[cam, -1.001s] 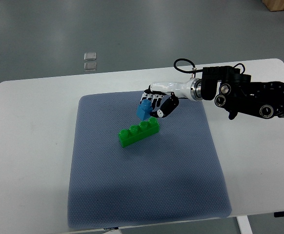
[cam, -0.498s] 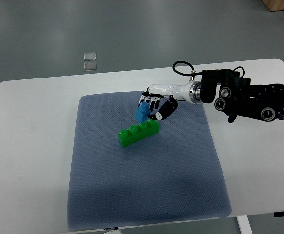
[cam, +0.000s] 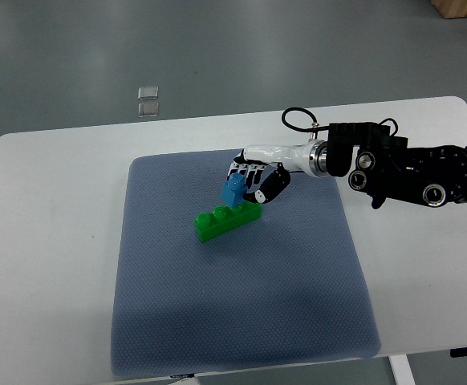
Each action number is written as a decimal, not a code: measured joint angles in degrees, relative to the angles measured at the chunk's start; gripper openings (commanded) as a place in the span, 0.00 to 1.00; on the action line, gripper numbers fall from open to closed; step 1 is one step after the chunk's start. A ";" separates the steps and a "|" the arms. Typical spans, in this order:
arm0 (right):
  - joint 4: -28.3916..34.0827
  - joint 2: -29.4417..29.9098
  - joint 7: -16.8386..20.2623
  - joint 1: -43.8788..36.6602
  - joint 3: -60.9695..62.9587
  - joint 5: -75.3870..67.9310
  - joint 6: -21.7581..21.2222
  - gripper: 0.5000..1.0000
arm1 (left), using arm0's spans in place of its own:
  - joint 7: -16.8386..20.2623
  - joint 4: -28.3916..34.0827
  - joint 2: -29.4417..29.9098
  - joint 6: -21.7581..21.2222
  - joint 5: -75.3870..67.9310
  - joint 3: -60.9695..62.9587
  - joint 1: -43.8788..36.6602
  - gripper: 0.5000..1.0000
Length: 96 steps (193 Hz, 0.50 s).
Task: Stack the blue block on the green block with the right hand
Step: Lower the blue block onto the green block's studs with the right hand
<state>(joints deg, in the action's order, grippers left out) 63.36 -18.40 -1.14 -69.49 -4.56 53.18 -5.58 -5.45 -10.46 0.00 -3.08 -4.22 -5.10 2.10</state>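
Note:
A long green block [cam: 225, 220] with studs lies slanted on the blue-grey mat [cam: 241, 321], a little above the mat's middle. My right hand [cam: 249, 183] reaches in from the right and is shut on a small blue block [cam: 233, 192]. The blue block sits low over the right-hand part of the green block, at its studs; whether the two touch I cannot tell. My left arm does not show.
The mat lies on a white table [cam: 49, 241]. Two small pale squares [cam: 148, 100] sit on the grey floor beyond the table's far edge. My dark right forearm [cam: 410, 170] crosses the table's right side.
My right hand has carried the blue block a little left and down, from above the green block's right end to close over its studs. The green block has stayed put.

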 measured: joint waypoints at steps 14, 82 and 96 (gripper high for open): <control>-0.21 0.29 0.00 0.43 -0.43 0.11 0.23 0.26 | 0.00 0.00 0.00 0.00 0.00 0.02 -0.03 1.00; -0.96 1.21 0.00 1.19 -0.80 0.27 0.74 0.27 | 0.00 0.00 0.00 0.00 0.00 0.01 -0.03 1.00; -1.01 1.25 0.00 1.20 -0.85 0.32 0.76 0.27 | 0.00 0.00 0.00 0.00 0.00 0.01 -0.03 1.00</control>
<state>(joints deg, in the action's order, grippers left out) 62.35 -17.15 -1.14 -68.29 -5.41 53.50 -4.82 -5.45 -10.46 0.00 -3.08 -4.22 -5.09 2.07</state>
